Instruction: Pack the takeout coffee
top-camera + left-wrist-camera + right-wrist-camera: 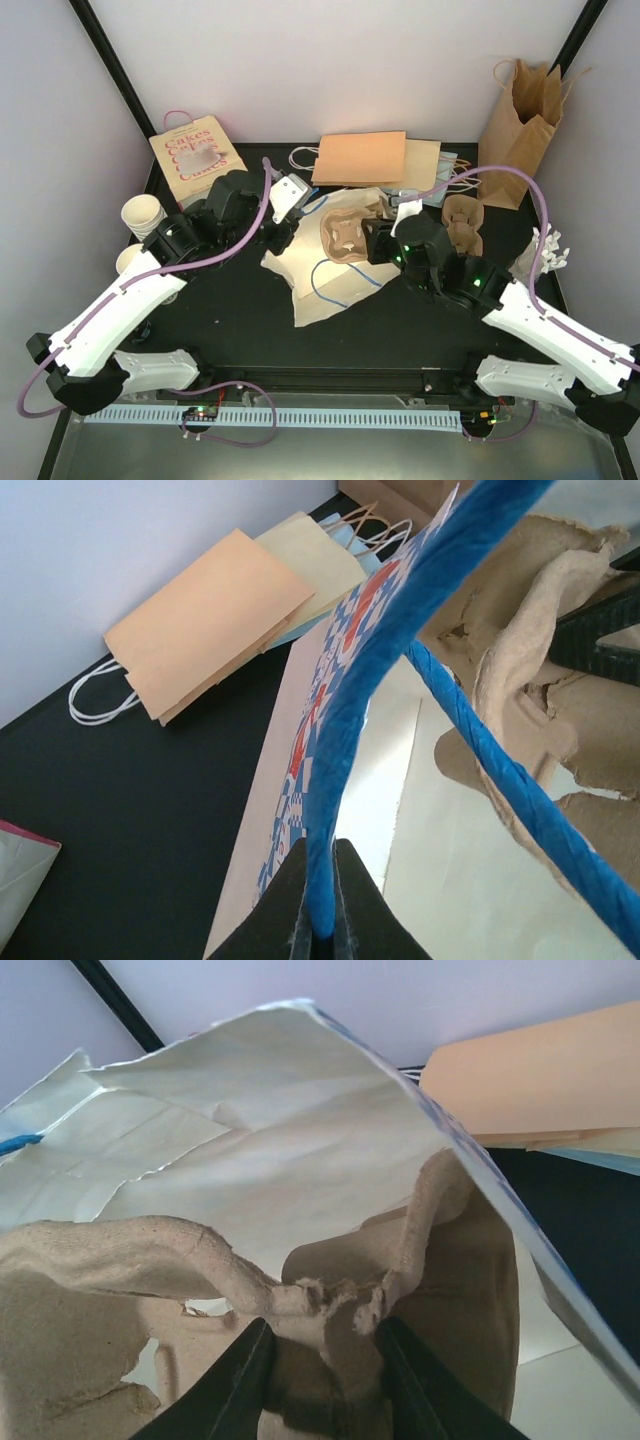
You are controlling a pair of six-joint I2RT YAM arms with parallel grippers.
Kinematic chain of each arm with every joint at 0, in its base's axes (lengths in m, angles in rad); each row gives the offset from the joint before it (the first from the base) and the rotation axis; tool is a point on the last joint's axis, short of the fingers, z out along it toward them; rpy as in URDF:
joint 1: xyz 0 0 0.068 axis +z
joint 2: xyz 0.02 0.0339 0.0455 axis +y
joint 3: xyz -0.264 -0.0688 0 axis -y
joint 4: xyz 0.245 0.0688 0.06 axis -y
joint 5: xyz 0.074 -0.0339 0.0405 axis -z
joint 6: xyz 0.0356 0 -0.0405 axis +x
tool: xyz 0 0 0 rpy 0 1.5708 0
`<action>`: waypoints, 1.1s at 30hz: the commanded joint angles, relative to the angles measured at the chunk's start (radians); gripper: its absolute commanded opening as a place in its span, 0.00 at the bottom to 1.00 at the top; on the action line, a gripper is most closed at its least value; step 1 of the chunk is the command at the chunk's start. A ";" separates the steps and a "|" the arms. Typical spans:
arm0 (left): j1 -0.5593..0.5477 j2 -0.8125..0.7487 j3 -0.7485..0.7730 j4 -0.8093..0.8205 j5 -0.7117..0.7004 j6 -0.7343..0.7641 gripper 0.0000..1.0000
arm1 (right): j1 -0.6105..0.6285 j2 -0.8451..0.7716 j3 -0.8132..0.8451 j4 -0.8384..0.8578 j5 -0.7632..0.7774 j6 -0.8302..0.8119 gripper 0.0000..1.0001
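now we are pinching blue handle (400,620) of paper bag (250,1150) in left gripper (322,920), jaws narrow on it; right gripper (320,1360) clamping pulp cup carrier (120,1260) inside bag; paper cups (143,215) standing apart.

The cup carrier (345,238) lies in the bag (330,290); paper cups (142,215) stand far left.

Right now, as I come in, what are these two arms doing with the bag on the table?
The left gripper is shut on the blue handle of a cream paper bag that stands on the table, and it holds the bag's mouth up. The right gripper is shut on a brown pulp cup carrier at the open mouth of the bag. White paper cups stand at the table's left edge, not yet packed.
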 commanded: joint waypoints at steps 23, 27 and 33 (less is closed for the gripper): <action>-0.006 0.047 0.099 0.016 0.091 -0.098 0.01 | 0.194 0.173 -0.001 0.008 0.240 -0.284 0.33; -0.007 0.059 0.106 0.012 0.125 -0.112 0.02 | 0.205 0.213 0.021 -0.008 0.333 -0.231 0.32; -0.008 0.061 0.095 0.011 0.175 -0.125 0.02 | 0.195 0.243 0.071 -0.046 0.419 -0.086 0.30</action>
